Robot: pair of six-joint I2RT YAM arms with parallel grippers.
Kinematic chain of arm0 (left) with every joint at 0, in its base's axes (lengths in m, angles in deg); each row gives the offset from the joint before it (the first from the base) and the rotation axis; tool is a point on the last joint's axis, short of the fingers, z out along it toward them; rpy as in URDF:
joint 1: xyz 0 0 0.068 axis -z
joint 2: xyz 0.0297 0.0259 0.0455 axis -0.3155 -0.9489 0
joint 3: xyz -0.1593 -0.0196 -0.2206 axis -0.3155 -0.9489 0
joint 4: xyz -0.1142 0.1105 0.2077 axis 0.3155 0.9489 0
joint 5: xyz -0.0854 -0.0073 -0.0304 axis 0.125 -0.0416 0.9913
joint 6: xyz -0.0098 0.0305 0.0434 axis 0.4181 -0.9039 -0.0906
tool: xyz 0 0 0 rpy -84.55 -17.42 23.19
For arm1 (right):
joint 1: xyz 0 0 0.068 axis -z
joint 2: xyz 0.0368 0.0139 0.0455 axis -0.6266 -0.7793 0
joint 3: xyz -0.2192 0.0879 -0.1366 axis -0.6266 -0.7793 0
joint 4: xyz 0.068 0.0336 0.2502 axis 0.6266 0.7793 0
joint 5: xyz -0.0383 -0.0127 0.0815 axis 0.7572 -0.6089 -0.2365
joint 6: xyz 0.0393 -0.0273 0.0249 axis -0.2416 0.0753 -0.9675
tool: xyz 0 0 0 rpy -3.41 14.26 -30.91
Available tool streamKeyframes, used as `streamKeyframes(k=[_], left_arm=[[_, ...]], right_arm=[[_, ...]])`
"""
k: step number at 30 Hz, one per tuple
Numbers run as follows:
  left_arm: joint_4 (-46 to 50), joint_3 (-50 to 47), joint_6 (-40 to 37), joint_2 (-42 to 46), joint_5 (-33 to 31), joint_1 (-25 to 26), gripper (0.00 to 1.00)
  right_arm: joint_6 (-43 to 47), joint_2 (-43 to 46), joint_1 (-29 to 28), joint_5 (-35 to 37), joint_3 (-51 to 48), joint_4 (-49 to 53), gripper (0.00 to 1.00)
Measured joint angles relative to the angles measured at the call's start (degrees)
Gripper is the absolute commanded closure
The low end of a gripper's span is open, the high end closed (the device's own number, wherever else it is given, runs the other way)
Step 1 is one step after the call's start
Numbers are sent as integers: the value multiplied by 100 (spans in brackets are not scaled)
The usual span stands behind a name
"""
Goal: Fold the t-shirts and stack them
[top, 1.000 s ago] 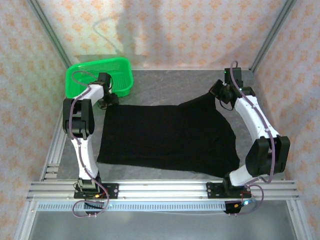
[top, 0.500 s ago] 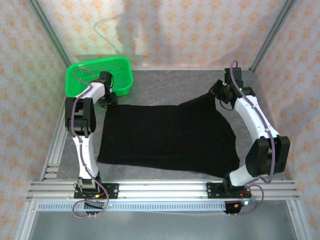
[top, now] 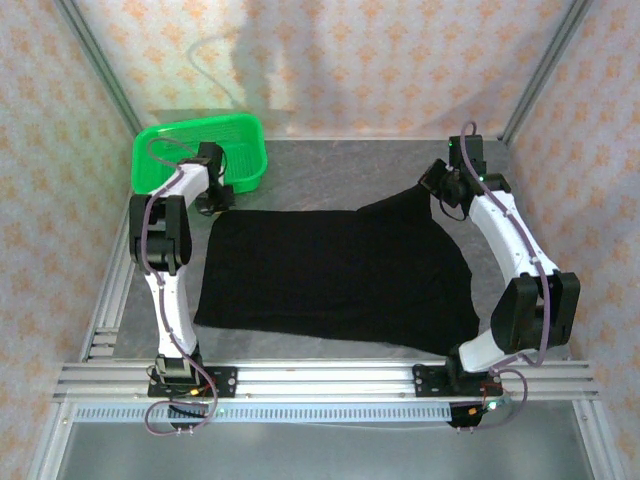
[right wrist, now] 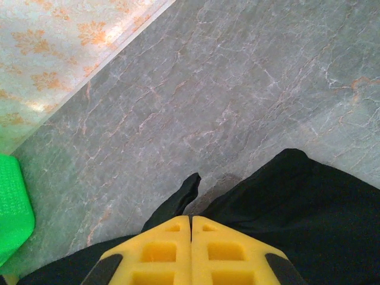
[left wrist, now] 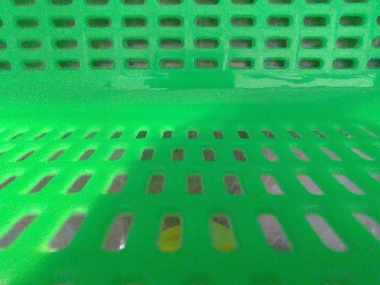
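1. One black t-shirt lies spread on the grey marbled surface between the two arms. Its near edge is close to the arm bases.
2. Most of the cloth lies flat, but the far right corner is drawn into a peak that runs up to the right claw.
3. From the right wrist, that claw's yellow fingers are pressed together, pinching the t-shirt's edge. Black cloth spreads away beneath them on both sides, and a small fold pokes out just past the tips.
4. Bare surface fills most of the rest of that view, with patterned wall at the upper left and part of a green basket at the left edge.
5. A green mesh basket sits in the far left corner of the surface, near the t-shirt's far left corner.
6. The left claw is at the basket's near side, just beside that far left corner of the t-shirt. It is pressed together, and I cannot tell whether any cloth is caught in it.
7. From the left wrist, the basket's slotted green plastic is seen very close. Two yellow patches show through low slots, and I cannot tell what they are.
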Motion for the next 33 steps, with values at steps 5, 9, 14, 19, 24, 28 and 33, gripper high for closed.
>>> streamKeyframes(k=[5,9,14,19,24,28,33], left_arm=[[282,-94,4,533,201,-35,100],[319,-157,2,1263,417,-37,100],[323,-398,-17,1803,662,-35,100],[354,-935,-22,2166,691,-39,100],[369,-1388,-22,2658,660,-105,100],[343,-1694,-20,3016,592,-114,100],[271,-2229,-13,3436,527,-114,100]], right_arm=[[15,0,0,61,116,0,100],[37,0,0,59,188,2,100],[87,101,0,59,184,87,100],[190,656,0,173,-20,323,100],[175,1425,0,367,-485,608,100],[13,1845,2,487,-872,903,100],[-382,2382,0,603,-1530,1257,100]])
